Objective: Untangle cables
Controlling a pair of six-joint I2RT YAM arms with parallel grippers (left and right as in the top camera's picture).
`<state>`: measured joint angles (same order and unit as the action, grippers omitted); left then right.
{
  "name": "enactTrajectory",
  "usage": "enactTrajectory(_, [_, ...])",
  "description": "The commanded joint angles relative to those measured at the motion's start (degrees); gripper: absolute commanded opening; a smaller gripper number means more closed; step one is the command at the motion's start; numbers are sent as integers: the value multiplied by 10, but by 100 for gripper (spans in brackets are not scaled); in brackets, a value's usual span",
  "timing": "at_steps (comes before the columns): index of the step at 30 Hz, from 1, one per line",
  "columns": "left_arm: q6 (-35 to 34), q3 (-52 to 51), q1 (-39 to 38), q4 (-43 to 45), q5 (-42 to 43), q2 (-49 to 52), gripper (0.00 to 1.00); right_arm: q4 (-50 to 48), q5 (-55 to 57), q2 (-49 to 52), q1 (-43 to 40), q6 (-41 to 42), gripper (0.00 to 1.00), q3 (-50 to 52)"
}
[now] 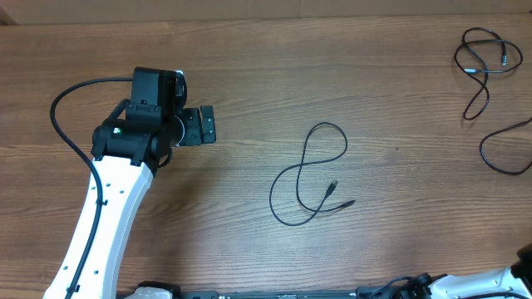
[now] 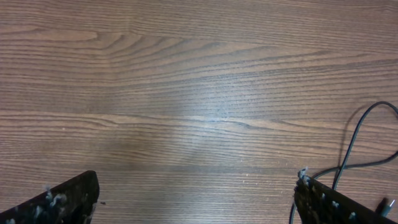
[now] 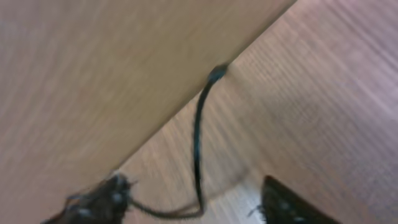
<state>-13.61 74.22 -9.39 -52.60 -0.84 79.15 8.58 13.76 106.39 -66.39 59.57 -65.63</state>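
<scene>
A thin black cable (image 1: 307, 170) lies in a loose figure-eight loop at the table's middle, its two plug ends close together. A second cable (image 1: 486, 60) is bunched at the far right corner. A third cable (image 1: 503, 149) curves off the right edge. My left gripper (image 1: 206, 124) is open and empty over bare wood, left of the middle cable. In the left wrist view (image 2: 196, 186) part of that cable (image 2: 351, 140) shows at the right. My right gripper (image 3: 193, 186) is open. A blurred cable (image 3: 199, 124) runs down between its fingers and bends toward the left finger.
The wooden table (image 1: 249, 66) fills the overhead view. The white left arm shows there at the left, and the right arm at the bottom right corner. In the right wrist view a table edge (image 3: 186, 106) runs diagonally, with a plain tan surface beyond it.
</scene>
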Motion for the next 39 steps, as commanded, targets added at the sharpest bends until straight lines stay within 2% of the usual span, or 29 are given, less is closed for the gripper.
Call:
enactTrajectory(1, [-8,-3,-4,0,9,3,100,-3,16,8,-14,-6,63,-10])
enactTrajectory(4, [-8,-3,-4,0,9,3,100,-5,16,18,-16,-13,66,-10])
enactTrajectory(7, [-8,-3,-4,0,12,3,99,-7,12,28,-16,-13,73,-10])
enactTrajectory(17, [-8,-3,-4,-1,35,3,100,-19,5,53,-16,-17,75,-10])
enactTrajectory(21, [-8,-3,-4,0,35,3,100,-35,1,53,-16,-56,74,-10])
enactTrajectory(22, [-8,-3,-4,0,35,3,100,-36,1,53,-16,-61,70,-10])
enactTrajectory(24, [-8,-3,-4,0,35,3,100,-35,-2,53,-16,-75,4,-10])
enactTrajectory(34, [-8,-3,-4,0,34,3,100,-26,-103,53,-10,-75,4,-10])
enactTrajectory(39, [-8,-3,-4,2,33,3,100,6,-158,53,22,-55,4,-9])
